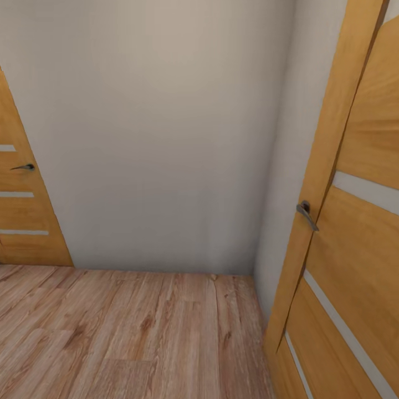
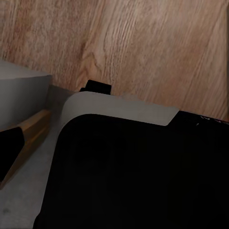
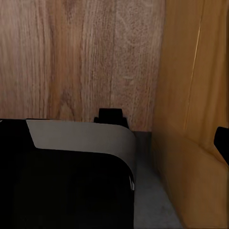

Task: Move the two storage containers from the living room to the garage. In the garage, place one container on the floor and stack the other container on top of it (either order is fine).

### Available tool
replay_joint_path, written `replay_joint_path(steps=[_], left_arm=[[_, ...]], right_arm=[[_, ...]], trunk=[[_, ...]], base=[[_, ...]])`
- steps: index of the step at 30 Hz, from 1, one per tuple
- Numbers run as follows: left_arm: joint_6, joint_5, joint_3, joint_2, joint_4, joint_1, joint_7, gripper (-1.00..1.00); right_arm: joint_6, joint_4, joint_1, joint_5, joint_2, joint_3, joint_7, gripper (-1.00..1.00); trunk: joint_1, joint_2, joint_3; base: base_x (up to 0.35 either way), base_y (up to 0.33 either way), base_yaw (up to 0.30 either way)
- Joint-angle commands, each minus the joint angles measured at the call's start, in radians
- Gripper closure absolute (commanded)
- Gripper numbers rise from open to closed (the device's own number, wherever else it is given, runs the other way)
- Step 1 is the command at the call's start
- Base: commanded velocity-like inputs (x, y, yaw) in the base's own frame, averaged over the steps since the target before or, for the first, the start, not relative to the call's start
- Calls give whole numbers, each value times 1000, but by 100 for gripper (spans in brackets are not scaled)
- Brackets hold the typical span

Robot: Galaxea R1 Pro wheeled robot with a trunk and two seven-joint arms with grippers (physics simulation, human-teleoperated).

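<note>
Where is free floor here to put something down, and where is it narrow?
The wood plank floor lies bare from the white wall toward the camera, between the left door and the right door. It is tight in the corner beside the right door's edge.

Light wood plank floor runs up to a plain white wall. An orange-wood door with pale glass slits stands shut at the right edge of the planks, and another like it stands at the left.
</note>
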Motion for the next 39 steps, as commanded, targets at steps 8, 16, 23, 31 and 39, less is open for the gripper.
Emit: replay_joint_path(steps=[8, 16, 23, 31, 39], left_arm=[[-3, 2, 6, -2, 0, 0, 0, -100], [-3, 1, 5, -3, 0, 0, 0, -100], [-3, 1, 6, -4, 0, 0, 0, -100], [-3, 0, 6, -4, 0, 0, 1, -100], [-3, 0, 7, -5, -1, 0, 1, -100]], right_arm=[[-7, 3, -1, -10, 0, 9, 0, -100], [-8, 3, -2, -10, -1, 9, 0, -100], [-9, 3, -1, -10, -1, 10, 0, -100], [-9, 3, -2, -8, -1, 10, 0, -100], [-11, 2, -2, -7, -1, 11, 0, -100]], trunk=[[0, 0, -1], [0, 0, -1], [0, 0, -1], [0, 0, -1], [0, 0, -1]], base=[[77, 0, 0], [4, 0, 3], [0, 0, 183], [0, 0, 49], [2, 0, 60]])
